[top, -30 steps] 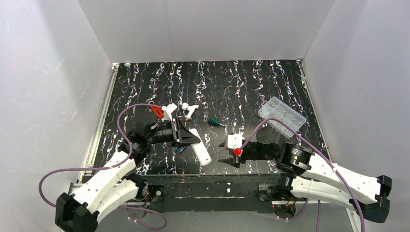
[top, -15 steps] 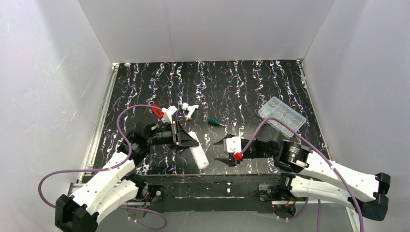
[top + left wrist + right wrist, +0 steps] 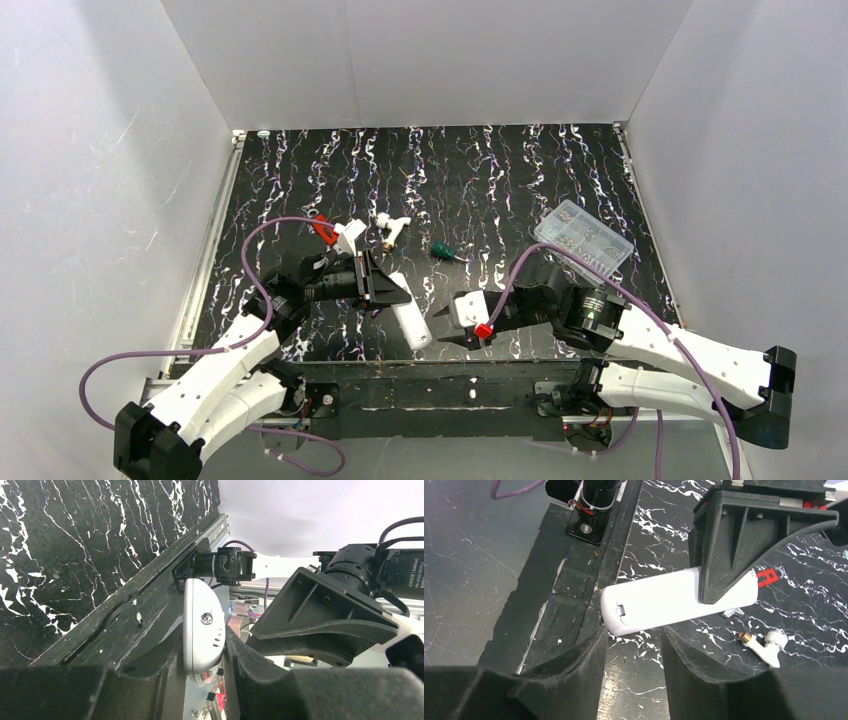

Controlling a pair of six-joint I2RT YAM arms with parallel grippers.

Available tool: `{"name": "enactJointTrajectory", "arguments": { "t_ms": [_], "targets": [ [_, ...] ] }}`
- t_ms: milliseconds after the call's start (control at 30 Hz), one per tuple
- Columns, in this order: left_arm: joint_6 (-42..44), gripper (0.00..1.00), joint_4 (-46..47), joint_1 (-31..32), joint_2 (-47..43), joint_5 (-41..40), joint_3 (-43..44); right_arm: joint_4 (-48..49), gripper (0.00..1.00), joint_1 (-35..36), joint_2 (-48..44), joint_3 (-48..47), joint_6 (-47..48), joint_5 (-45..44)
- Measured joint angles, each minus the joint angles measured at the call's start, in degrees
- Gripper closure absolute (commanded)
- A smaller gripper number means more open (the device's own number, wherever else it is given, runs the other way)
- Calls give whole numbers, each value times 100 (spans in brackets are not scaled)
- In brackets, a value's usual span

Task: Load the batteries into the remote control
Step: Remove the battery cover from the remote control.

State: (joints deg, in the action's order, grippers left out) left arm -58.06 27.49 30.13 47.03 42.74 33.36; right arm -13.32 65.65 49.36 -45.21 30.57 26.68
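Clamping the remote control (image 3: pixel 411 323) at its far end, left gripper (image 3: pixel 398 293) is closed on it; free end points toward the table's (image 3: pixel 520 180) near edge. Right gripper (image 3: pixel 446 320) stands with jaws apart, just beside that free end.

Your left gripper (image 3: pixel 398 292) clamps the remote control (image 3: pixel 411 322); your right gripper (image 3: pixel 443 320), jaws apart, sits just right of it.

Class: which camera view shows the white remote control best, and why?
Right wrist: nearly the whole remote control, its back towards the camera, pinched by the left gripper. Top external shows it small, partly covered; left wrist only one end, foreshortened.
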Motion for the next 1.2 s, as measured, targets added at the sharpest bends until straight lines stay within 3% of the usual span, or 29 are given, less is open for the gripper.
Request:
{"name": "enactJointTrajectory", "arguments": {
  "t_ms": [367,1200],
  "targets": [
    [-4,100,-59,0,11,-37,0,151,46,98,249,-13,251,262],
    [-240,100,280,0,120,13,0,313,54,273,588,-142,597,190]
  ]
}}
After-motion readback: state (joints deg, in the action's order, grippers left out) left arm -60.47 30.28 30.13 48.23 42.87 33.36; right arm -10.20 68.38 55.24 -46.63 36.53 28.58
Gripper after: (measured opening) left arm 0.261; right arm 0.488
